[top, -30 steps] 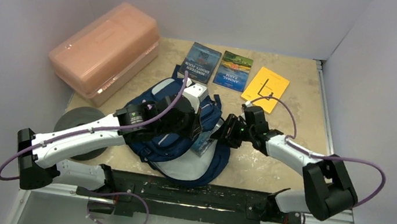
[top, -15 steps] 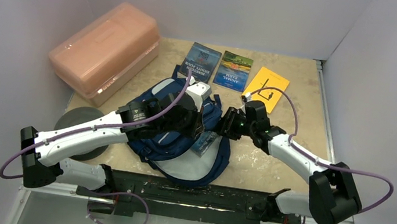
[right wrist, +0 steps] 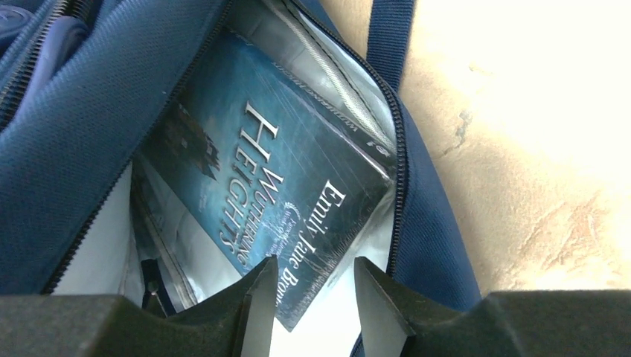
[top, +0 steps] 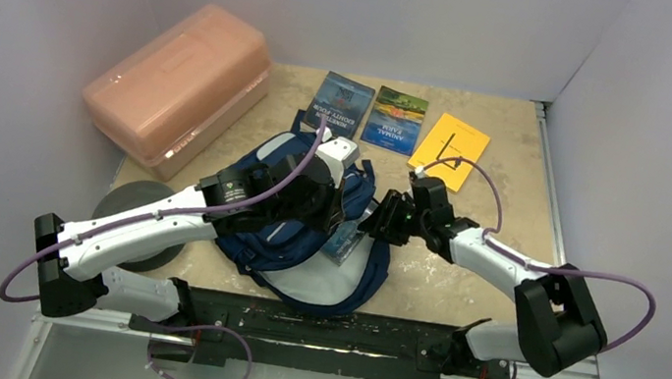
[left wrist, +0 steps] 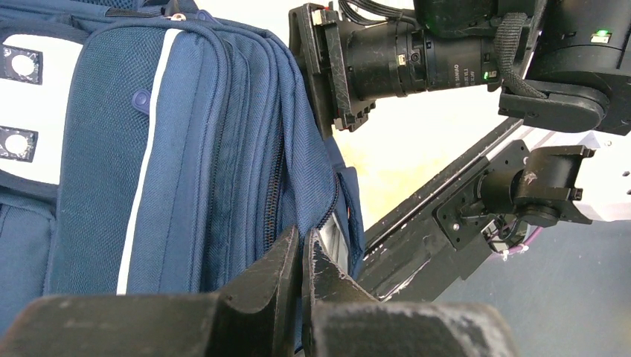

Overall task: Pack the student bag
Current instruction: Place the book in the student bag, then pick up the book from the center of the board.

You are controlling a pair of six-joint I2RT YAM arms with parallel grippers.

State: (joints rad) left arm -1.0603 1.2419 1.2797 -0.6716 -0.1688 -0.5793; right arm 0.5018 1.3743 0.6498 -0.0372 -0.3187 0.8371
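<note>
Only my right wrist view shows the title on the book (right wrist: 283, 178) inside the student bag (right wrist: 74, 111), right gripper (right wrist: 309, 290) parted, empty, left gripper (left wrist: 301, 253) pinching bag's zip edge

Top view looks down from behind; wrist views sit close — all share the student bag (top: 290, 243).

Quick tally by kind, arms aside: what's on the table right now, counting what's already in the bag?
Bags: 1, the student bag
Books: 4, Nineteen Eighty-Four, Animal Farm and yellow book on the table; Wuthering Heights inside the student bag
Boxes: 1, pink box
Discs: 1, grey disc
Total: 7
</note>
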